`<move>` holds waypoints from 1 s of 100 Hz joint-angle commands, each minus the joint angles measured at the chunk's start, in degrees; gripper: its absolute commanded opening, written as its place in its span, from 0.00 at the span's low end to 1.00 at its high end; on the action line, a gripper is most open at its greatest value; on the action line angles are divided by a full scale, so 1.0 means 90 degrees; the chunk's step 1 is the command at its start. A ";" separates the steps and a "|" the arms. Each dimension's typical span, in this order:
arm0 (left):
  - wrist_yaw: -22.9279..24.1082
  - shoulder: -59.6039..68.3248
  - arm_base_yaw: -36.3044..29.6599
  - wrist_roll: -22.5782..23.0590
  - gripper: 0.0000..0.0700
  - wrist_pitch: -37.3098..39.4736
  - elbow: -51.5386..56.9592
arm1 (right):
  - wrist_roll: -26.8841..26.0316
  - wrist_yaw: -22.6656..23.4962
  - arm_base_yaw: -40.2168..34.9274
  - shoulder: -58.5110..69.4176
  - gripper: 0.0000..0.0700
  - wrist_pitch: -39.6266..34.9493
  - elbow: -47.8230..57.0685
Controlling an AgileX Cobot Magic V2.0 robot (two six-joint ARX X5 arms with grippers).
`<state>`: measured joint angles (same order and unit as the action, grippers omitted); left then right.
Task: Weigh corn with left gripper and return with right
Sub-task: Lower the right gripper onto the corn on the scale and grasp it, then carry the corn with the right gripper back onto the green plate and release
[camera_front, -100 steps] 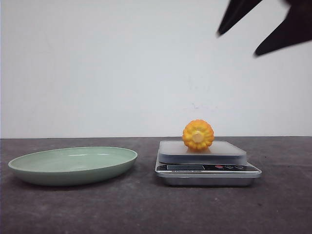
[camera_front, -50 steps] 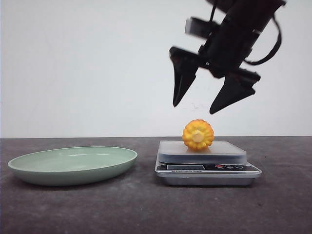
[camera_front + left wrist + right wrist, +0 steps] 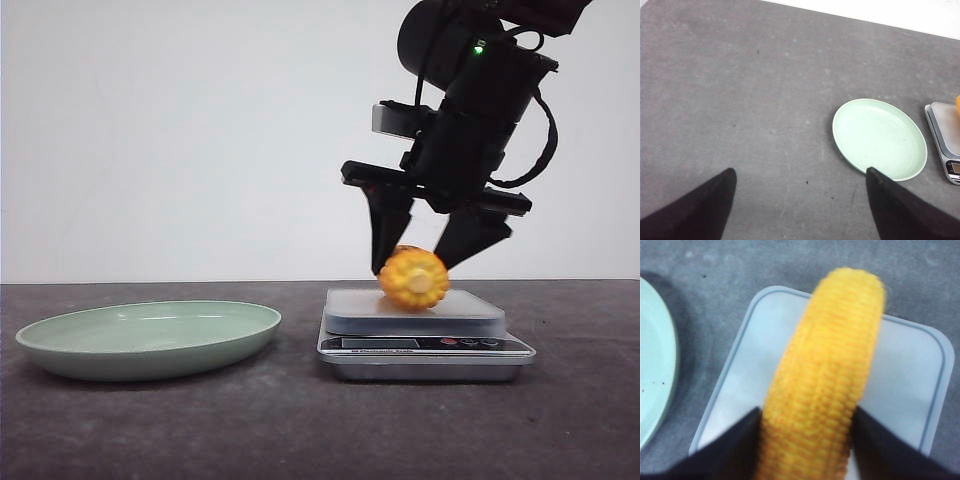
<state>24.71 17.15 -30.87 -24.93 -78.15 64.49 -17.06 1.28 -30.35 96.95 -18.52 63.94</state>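
1. On the scale (image 3: 415, 312), corn (image 3: 412, 278) sits btwn right gripper (image 3: 425, 258) fingers, which look just shy of clamped.
2. I close evenly, mid-cob, lift straight, then carry to plate (image 3: 150, 338).
3. Left gripper (image 3: 800, 200) spread wide, holding nothing.

A bare test bench, lab-like: plain white wall (image 3: 180, 130), dark grey worktop (image 3: 300, 430), a digital scale (image 3: 425, 345) and a green plate (image 3: 150, 338).
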 commanded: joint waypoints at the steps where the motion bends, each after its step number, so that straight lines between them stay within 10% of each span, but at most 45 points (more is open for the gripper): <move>1: 0.0034 0.0029 -0.0029 0.0075 0.67 0.0063 0.0066 | -0.0107 -0.0117 -0.0070 0.0121 0.06 0.0063 0.0112; 51: 0.0032 0.0029 -0.0029 0.0073 0.67 0.0083 0.0066 | -0.0095 0.0182 -0.0889 -0.0816 0.00 0.0024 0.0988; 100: 0.0032 0.0029 -0.0029 0.0073 0.67 0.0211 0.0066 | -0.0690 -0.0022 -0.2203 0.1399 0.00 0.0209 0.2521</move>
<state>24.88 17.15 -30.87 -24.80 -76.73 64.49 -21.56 1.28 -49.21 106.61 -17.54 85.01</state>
